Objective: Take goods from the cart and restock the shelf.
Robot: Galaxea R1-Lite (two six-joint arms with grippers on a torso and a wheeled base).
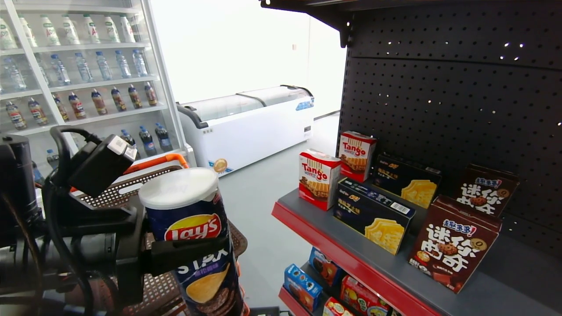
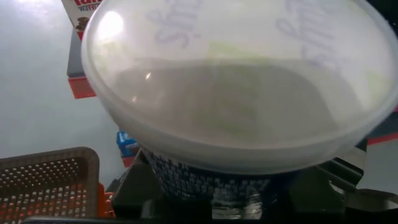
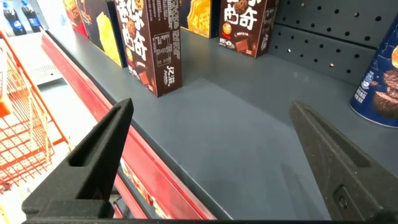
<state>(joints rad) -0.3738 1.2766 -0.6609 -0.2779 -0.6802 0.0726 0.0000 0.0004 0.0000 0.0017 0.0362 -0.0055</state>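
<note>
The left pincer was clamped round the middle of the chip can. The can stood upright, white lid on top, near the cart and well apart from the shelf, with open grey floor before the shelf's red front edge. Wafer boxes, dark blue boxes and brown cookie boxes stood in rows from that edge back to the pegboard, with bare board beyond the brown ones. The right pincer hung with its fingers spread wide over that bare stretch, just inside the red edge. A brown box stood beside it and a blue tub by the pegboard back.
</note>
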